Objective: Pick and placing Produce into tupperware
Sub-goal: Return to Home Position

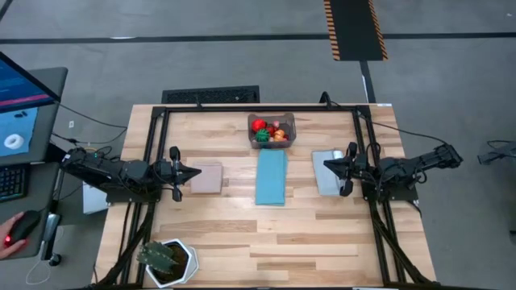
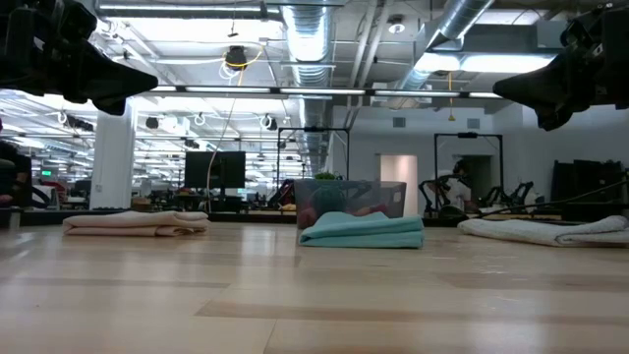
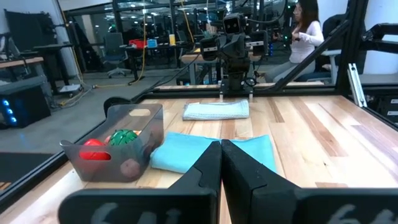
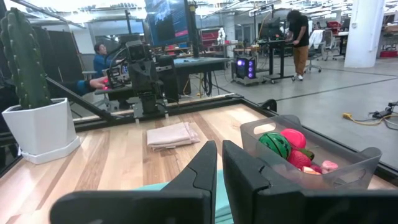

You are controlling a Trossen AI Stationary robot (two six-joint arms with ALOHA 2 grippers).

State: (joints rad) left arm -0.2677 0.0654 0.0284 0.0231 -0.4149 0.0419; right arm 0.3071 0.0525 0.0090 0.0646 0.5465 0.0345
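finds the tupperware (image 1: 272, 118) at the far middle of the table (image 1: 242, 234), just beyond the blue mat (image 1: 272, 179). holds the produce (image 1: 268, 133) inside (red, green, orange and pink pieces, heaped together). shows the left gripper (image 1: 196, 171) raised over the tan mat (image 1: 211, 181), fingers pressed together on nothing. shows the right gripper (image 1: 327, 165) likewise raised over the grey mat (image 1: 324, 185), fingers slightly apart, empty. places both well apart from the tupperware, facing each other across the blue mat.
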